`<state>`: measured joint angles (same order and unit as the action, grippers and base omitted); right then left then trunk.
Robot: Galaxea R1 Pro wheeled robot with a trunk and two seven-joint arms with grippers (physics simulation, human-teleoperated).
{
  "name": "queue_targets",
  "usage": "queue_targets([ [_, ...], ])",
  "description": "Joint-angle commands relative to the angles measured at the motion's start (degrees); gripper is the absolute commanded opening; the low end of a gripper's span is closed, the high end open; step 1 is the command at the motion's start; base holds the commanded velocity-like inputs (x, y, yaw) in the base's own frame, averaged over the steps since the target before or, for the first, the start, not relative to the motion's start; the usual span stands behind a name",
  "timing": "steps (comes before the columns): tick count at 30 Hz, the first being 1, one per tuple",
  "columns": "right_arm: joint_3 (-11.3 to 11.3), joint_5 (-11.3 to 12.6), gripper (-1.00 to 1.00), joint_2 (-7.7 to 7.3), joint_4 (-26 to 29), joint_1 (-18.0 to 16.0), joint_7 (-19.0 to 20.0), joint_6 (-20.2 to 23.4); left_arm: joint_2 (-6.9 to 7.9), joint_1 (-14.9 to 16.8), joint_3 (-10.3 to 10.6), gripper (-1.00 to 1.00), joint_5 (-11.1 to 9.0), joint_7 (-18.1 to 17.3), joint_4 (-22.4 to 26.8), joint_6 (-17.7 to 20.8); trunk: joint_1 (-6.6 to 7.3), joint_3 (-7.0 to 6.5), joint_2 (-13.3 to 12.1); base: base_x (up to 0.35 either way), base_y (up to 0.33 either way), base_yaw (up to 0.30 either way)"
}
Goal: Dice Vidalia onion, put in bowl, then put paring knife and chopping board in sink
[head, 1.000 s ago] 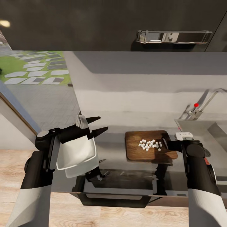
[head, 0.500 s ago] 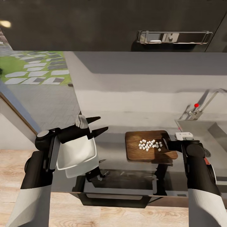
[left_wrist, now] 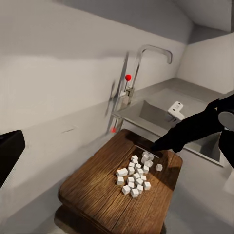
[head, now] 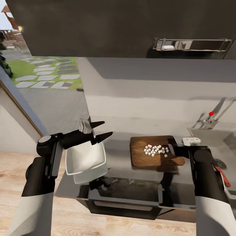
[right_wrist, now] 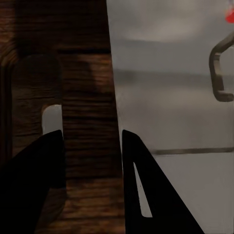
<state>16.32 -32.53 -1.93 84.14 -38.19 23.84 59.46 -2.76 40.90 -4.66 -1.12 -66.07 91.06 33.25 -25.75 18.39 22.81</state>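
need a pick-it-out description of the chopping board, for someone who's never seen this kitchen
Start at the glossy grey countertop and look just to the camera's left of the sink with its chrome tap. The chopping board is the dark brown wooden rectangle there, under a pile of small white diced onion; the white bowl sits further left.

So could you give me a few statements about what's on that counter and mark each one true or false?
1. The diced onion lies on the chopping board. True.
2. The bowl already holds onion pieces. False: it looks empty.
3. The right gripper is at the board's end nearest the sink. True.
4. The left gripper is clamped on the bowl's rim. False: its fingers are apart above the bowl.
5. The tap has a blue-tipped lever. False: red.
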Motion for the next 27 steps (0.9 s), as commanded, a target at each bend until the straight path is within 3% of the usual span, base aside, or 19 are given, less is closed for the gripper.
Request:
queue_targets([
  [1, 0.0, -0.5, -1.00, -0.01, 0.1, 0.0, 0.6, 0.2, -0.05, 0.1, -0.1, 1.00, -0.1, -0.2, 0.0, 0.6, -0.04, 0.02, 0.1, 0.000, 0.000, 0.150],
  [20, 0.0, -0.5, -1.00, -0.01, 0.1, 0.0, 0.6, 0.2, -0.05, 0.1, -0.1, 1.00, -0.1, -0.2, 0.0, 0.6, -0.04, -1.34, 0.1, 0.000, 0.000, 0.181],
  [27, 0.0, -0.5, -1.00, -0.01, 0.1, 0.0, 0.6, 0.2, -0.07, 0.1, -0.1, 1.00, -0.1, -0.2, 0.0, 0.6, -0.04, -1.43, 0.1, 0.000, 0.000, 0.035],
])
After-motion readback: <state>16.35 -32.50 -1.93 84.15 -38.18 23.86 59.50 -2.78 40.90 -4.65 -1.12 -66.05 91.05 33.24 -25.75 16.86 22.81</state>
